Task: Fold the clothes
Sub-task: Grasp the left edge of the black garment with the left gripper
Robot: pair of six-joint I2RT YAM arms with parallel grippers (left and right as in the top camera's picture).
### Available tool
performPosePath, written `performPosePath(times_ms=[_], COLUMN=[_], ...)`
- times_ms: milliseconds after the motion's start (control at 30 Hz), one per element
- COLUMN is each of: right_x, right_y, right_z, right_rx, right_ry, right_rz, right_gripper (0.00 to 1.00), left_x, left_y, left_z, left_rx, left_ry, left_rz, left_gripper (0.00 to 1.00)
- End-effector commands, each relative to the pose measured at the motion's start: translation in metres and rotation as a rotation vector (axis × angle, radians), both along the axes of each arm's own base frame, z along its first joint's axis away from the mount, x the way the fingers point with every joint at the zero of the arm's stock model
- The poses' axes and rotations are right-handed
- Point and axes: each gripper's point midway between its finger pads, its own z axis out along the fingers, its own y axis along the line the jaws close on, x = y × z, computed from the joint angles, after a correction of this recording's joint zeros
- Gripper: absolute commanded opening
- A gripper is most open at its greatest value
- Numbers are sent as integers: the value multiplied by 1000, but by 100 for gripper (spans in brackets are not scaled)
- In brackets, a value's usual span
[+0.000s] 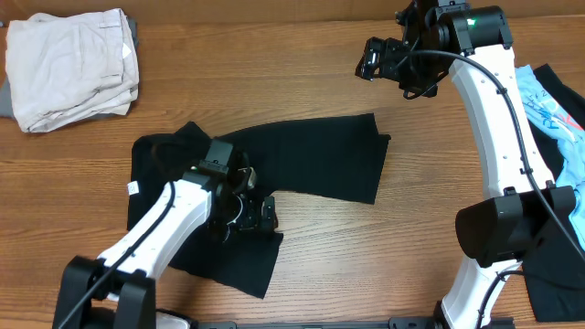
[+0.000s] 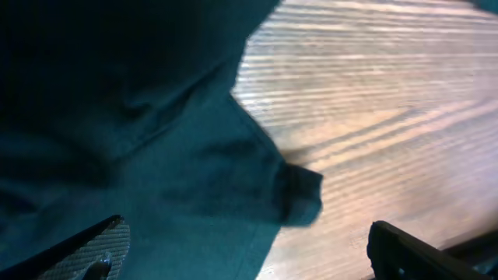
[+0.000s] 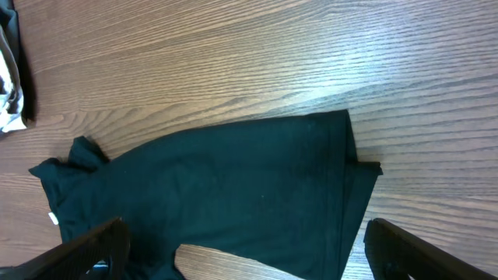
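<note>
Nearest, the left gripper (image 1: 245,212) sits low over the near-left part of the black shirt (image 1: 311,164), jaws spread wide and holding nothing. In its wrist view one finger (image 2: 85,253) is above cloth and the other (image 2: 420,253) above bare table (image 2: 389,101), with a small turned-over corner (image 2: 299,194) of hem between them. The shirt lies across the middle of the table, rumpled at its left and flatter at its right end.

The step in hand looks like taking that near hem to start a fold. To do it well, I judge the gripper should drop until one finger slides under the edge and close near the corner. It should then lift only enough to clear and carry the hem straight over, so the cloth neither drags nor bunches.

Farther off, the right gripper (image 1: 373,60) hangs high past the shirt's far-right end, wide open and empty; it could take the matching corner. At the far left rests a beige pile (image 1: 69,64), and blue cloth (image 1: 548,110) lies at the right edge.
</note>
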Motion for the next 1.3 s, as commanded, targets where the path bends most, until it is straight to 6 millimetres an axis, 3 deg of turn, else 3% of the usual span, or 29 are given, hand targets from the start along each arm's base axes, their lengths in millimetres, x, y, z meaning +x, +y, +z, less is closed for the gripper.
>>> performPosePath(times_ms=[0, 167, 433, 567, 967, 1133, 1267], right_x=[-1, -1, -1, -1, -1, -1, -1], right_y=[-1, -1, -1, -1, -1, -2, -1], right_z=[6, 6, 6, 6, 6, 6, 6], right_rx=[-3, -3, -2, -2, -2, -3, -3], right_ry=[-16, -16, -16, -16, -16, -16, -16], right_rz=[-4, -4, -5, -5, -5, -5, -4], right_gripper=[100, 100, 100, 100, 100, 100, 100], left_x=[9, 3, -19, -18, -12, -8, -8], left_y=[-6, -5, -26, -30, -8, -5, -2], left_z=[-2, -7, -8, -11, -42, -43, -41], left_rx=[15, 113, 135, 157, 331, 356, 366], left_ry=[-15, -28, 9, -9, -12, -35, -32], left_rz=[14, -7, -32, -41, -93, -99, -100], left_gripper=[100, 96, 95, 89, 85, 54, 15])
